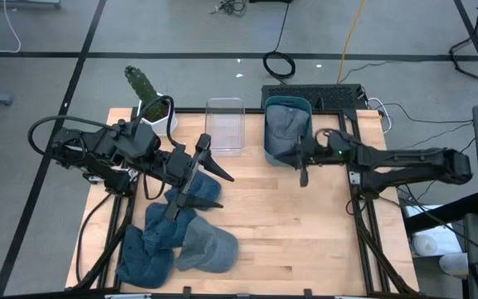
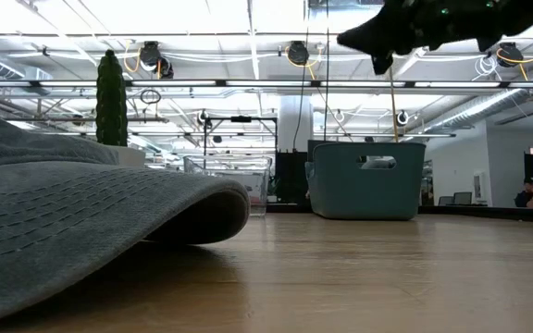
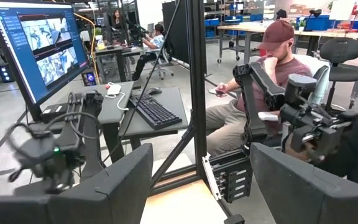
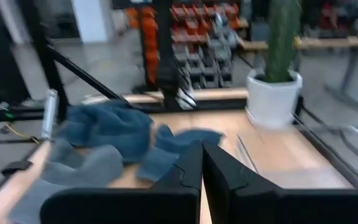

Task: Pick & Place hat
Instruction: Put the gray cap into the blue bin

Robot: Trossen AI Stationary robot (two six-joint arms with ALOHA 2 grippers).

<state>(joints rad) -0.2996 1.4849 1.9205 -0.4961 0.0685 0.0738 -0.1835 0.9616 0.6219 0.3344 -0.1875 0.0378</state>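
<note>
Several blue and grey hats lie in a heap on the table's near left part; the nearest one's brim fills the low view, and the right wrist view shows the heap. One more grey-blue hat lies inside the teal bin at the far edge. My left gripper is open, level above the heap's far end, and holds nothing. My right gripper is shut and empty, raised high just near of the bin.
A clear plastic box stands left of the teal bin. A cactus in a white pot stands at the far left corner. Bare wood spans the table's middle and right. A seated person shows beyond the table.
</note>
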